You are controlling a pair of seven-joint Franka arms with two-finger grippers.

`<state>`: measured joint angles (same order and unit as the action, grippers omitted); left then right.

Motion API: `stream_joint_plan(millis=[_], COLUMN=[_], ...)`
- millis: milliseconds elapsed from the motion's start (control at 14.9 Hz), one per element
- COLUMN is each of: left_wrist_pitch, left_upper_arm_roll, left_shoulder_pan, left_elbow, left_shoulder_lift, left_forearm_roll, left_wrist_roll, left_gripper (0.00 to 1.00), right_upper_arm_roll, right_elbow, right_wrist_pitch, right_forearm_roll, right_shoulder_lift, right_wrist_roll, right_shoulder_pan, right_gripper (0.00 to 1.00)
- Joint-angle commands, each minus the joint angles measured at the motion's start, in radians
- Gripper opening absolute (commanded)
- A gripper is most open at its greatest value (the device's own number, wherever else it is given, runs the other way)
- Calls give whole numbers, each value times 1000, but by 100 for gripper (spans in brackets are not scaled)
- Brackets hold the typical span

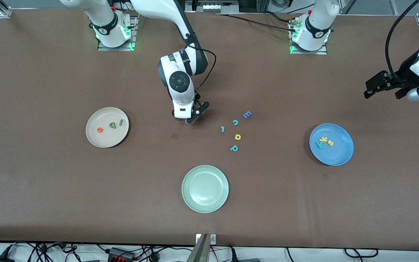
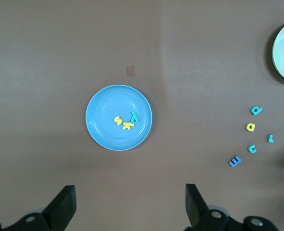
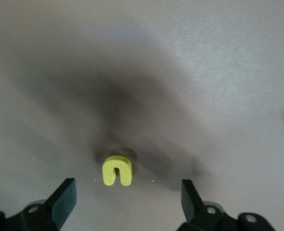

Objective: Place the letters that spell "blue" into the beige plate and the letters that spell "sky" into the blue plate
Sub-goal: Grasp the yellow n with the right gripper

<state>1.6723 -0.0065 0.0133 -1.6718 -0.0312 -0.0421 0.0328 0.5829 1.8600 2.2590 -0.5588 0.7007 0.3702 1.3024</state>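
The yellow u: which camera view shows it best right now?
The right wrist view: the yellow u lies flat on the table between the right gripper's open fingers, in plain sight. In the front view that gripper hides it. The left wrist view does not take it in.

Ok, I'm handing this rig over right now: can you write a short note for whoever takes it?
Right claw: open, low over the table, straddling the yellow u, not gripping yet.
Left claw: open, waiting high near the blue plate.
Done: yellow s, yellow k and teal y in the blue plate; orange-red e, green b and green l in the beige plate.
Left: grasp the u, put it in the beige plate.
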Motion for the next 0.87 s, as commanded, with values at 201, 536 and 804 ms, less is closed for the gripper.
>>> stream_joint_plan(millis=[201,536,804], left_wrist_pitch=[-48,-51,-95], left_upper_arm_roll=[-9,-15,-23], left_shoulder_pan=[-9,-9,-9], left_elbow=[32,41,64], left_shoulder_lift=[13,11,13], left_forearm_roll=[21,19,19], left_wrist_roll=[-10,-10,-7], left_gripper=[100,100,100], right_upper_arm_roll=[5,3,5], right_elbow=[-7,-7,-10], right_wrist_pitch=[14,39,43], right_forearm_roll=[-20,-20,-20], right_shoulder_lift=[5,28,26], right_wrist_roll=[-27,-27,-27], right_shoulder_pan=[25,26,26], right_gripper=[81,63,58])
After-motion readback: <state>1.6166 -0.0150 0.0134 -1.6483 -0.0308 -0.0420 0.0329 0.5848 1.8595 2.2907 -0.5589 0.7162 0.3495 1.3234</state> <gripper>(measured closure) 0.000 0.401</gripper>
